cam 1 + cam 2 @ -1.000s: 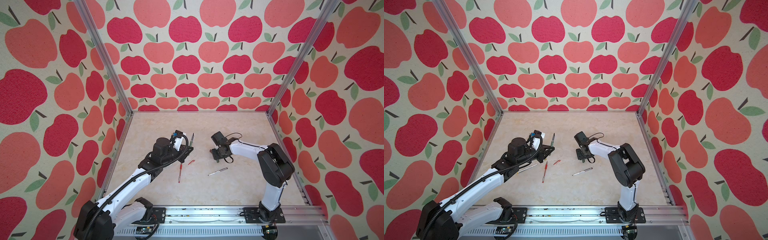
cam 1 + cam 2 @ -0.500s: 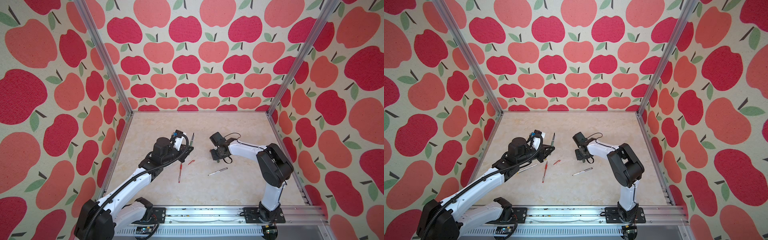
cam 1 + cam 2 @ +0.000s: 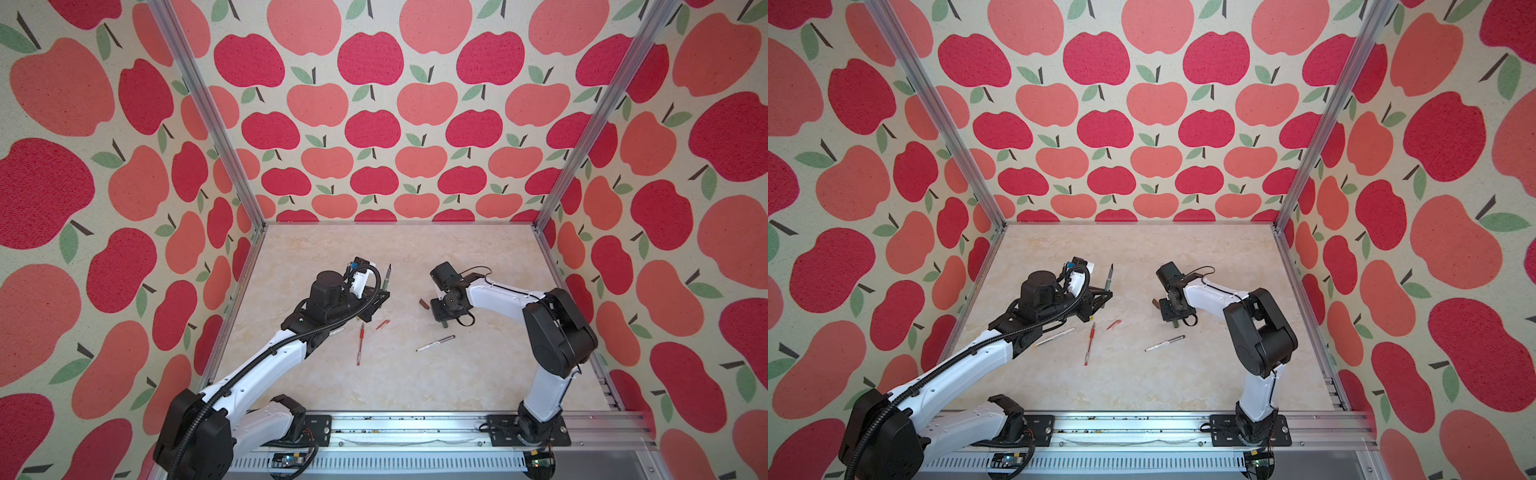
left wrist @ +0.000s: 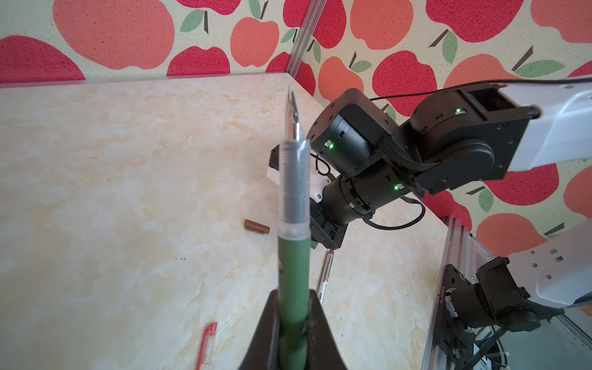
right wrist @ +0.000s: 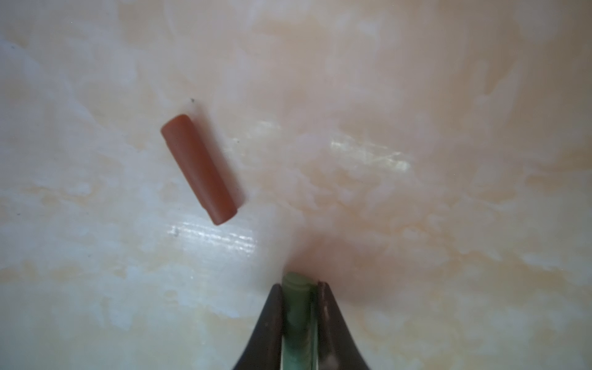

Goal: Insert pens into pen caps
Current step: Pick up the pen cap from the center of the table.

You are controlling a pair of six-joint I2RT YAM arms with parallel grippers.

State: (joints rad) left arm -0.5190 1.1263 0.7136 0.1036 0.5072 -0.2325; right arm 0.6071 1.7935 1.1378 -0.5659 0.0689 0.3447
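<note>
Green pen: I'm clenching it, left gripper.
Green cap: I'm pinching it, right gripper.
Next: likely lifting, aligning onto nib.

The green cap blurs in the right wrist view and runs off the frame's edge. In a top view, the left arm covers most of a white pen, nine o'clock of the red pen.

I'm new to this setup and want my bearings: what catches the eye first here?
Red apple wallpaper covers all the walls. The left pincer clamps a dark green pen roughly upright, nib up, above the table. The right pincer is down at the table, shut on a green cap, with a brown cap lying loose beside it.
</note>
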